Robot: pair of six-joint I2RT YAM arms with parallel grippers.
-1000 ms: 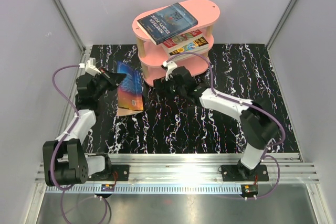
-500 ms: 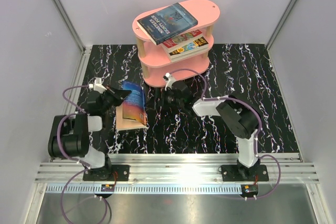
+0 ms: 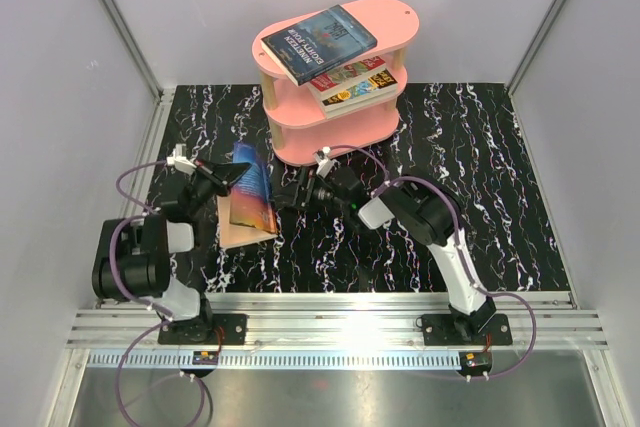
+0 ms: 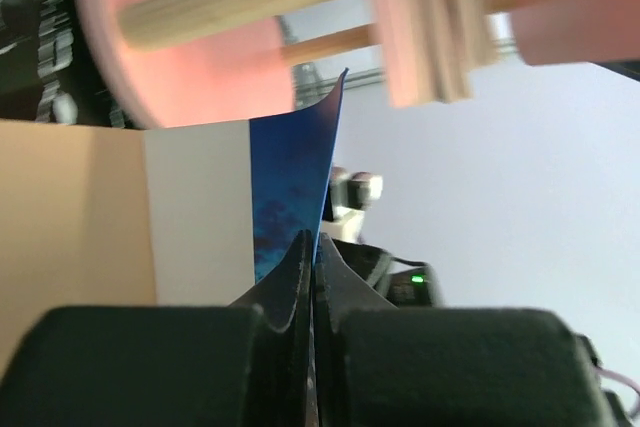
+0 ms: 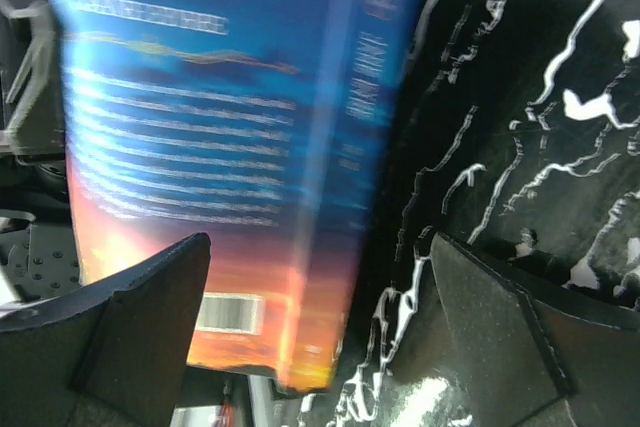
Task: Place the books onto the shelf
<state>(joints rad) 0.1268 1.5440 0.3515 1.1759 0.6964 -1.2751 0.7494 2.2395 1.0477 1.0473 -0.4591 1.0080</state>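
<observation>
Left arm (image 3: 150,257): folded tight at lower left of the overhead view, shoulder and elbow bunched above its base, wrist reaching up and right.

Left gripper (image 3: 230,176): tips point right. Fingers (image 4: 296,272) are pressed flat together, pinching the thin cover of the blue book (image 3: 252,187).

Right arm (image 3: 440,247): upper link rises from its base at lower right and bends sharply at the elbow. Forearm runs left, low, toward frame centre.

Right gripper (image 3: 292,194): points left, jaws spread wide. Both fingers (image 5: 130,332) sit at the bottom corners of its wrist view.
</observation>
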